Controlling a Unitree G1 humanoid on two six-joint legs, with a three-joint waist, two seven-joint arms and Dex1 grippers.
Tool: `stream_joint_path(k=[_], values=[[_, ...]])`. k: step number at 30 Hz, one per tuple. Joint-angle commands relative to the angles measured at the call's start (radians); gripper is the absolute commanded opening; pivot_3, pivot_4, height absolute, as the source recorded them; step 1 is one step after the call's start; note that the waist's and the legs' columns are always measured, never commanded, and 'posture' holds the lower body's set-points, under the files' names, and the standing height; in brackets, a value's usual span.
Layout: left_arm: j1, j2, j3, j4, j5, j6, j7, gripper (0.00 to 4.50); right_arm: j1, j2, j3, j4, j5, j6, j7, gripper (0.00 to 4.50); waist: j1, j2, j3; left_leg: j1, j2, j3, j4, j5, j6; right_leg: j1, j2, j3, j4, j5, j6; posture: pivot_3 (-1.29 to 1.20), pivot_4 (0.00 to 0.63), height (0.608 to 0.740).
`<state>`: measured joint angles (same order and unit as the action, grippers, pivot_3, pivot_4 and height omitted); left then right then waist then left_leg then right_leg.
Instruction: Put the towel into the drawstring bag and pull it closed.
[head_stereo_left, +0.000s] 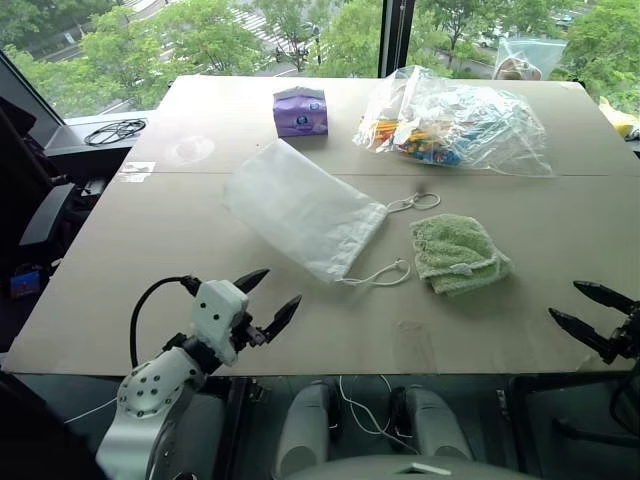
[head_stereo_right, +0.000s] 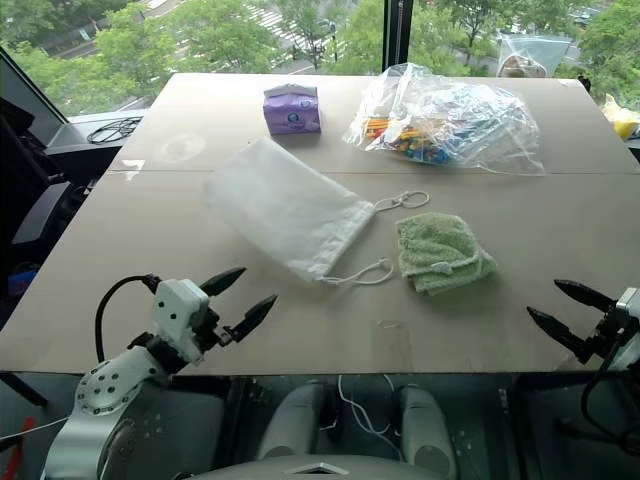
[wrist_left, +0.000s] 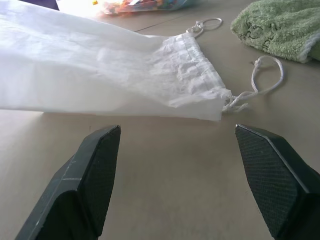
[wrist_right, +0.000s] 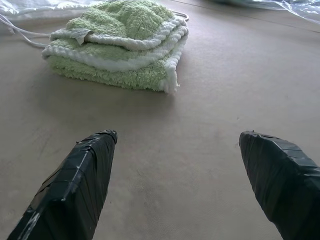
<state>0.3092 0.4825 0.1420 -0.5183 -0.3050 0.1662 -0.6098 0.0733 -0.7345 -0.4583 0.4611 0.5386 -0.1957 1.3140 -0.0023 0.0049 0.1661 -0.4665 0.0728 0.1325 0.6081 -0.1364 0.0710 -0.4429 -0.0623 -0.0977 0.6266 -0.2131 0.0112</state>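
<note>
At the desk's near edge, the left gripper (head_stereo_left: 268, 305) hovers toward the near left corner, its two black pointed fingers spread wide and empty; their inner pads (wrist_left: 102, 170) carry a fine cross-hatched texture. The right gripper (head_stereo_left: 590, 311) hangs by the near right corner, fingers likewise parted with nothing between them, wrapped in dull black tape.

The desk (head_stereo_left: 140, 300) is a matte tan board with a seam running across its middle. Near its centre lies the towel (head_stereo_left: 456, 255), a light green fluffy terry cloth folded into a thick pad with white corded edging. Just beside it lies the drawstring bag (head_stereo_left: 300, 208), flat, thin, translucent white fabric, its gathered mouth facing the towel and looped white cords trailing out.

Toward the far edge sit a small purple packet (head_stereo_left: 300, 111) and a clear crinkly plastic bag (head_stereo_left: 455, 122) of colourful items.
</note>
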Motion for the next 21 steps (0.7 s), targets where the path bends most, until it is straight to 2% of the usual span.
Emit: stream_joint_path(k=[1,6,11,15,21], values=[[-0.028,0.006,-0.013,-0.057,-0.036,0.023,-0.006,3.74,-0.002,-0.008,-0.032,-0.062,0.043,0.024,0.009,4.20,0.000,0.000,0.000,0.000,0.000,0.000,0.000,0.000,0.000,0.000,0.000,0.000,0.000,0.000,0.000,0.00,0.150,0.738],[-0.154,-0.022,-0.077,-0.072,-0.051,0.157,0.057,3.74,0.007,-0.015,-0.009,-0.265,0.139,0.152,0.048,4.20,0.008,0.002,-0.001,0.001,0.000,0.000,0.000,0.000,0.000,0.001,0.000,0.000,0.000,0.000,0.000,0.00,0.150,0.738],[-0.401,-0.109,-0.216,0.041,0.017,0.233,0.126,3.74,-0.023,-0.020,0.025,-0.464,0.217,0.276,0.038,4.20,0.020,0.003,-0.002,0.003,0.000,-0.001,0.004,0.000,0.000,0.005,0.001,-0.001,0.001,0.000,0.000,0.00,0.150,0.738],[-0.540,-0.148,-0.328,0.201,0.173,0.147,0.172,3.74,-0.049,-0.025,0.045,-0.559,0.254,0.346,0.028,4.20,0.022,0.001,-0.003,0.003,0.000,-0.002,0.006,-0.001,0.002,0.007,0.002,-0.001,0.001,0.000,0.000,0.00,0.150,0.738],[-0.588,-0.190,-0.429,0.335,0.368,0.113,0.289,3.74,-0.049,-0.023,0.026,-0.588,0.257,0.372,0.023,4.20,0.025,0.001,-0.003,0.003,-0.001,-0.002,0.008,-0.001,0.003,0.008,0.002,0.000,0.001,0.000,0.000,0.00,0.150,0.738]])
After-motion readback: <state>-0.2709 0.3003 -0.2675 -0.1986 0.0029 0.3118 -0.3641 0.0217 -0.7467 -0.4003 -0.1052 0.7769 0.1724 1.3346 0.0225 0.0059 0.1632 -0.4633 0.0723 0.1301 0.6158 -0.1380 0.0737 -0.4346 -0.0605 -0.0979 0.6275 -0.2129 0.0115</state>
